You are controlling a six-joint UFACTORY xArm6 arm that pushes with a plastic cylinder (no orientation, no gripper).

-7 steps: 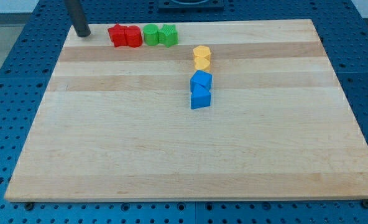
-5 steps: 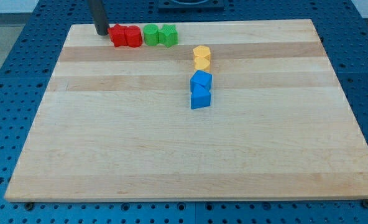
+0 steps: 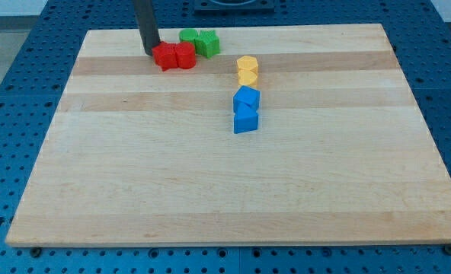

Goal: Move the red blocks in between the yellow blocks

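- Red blocks (image 3: 174,56): two, touching side by side in a short row running left to right, near the view's top, left of centre. They lie down and to the left of the green blocks, close enough that the red row's right end seems to touch them.
- Wooden board (image 3: 210,183): largest item, pale, lying on a blue perforated table (image 3: 4,114).
- Rod: dark, upright, entering from the view's top.
- Blue blocks (image 3: 246,109): two, stacked along the view's vertical, just below the yellow pair.
- Yellow blocks (image 3: 247,70): two, pressed together one above the other, with no gap between them; they lie to the right of and slightly below the reds.
- Green blocks (image 3: 199,40): two, near the top edge.
- My tip (image 3: 148,52): no jaws to open or close; it sits against the red row's left end, so the reds lie to its right, with the yellows further along that line.
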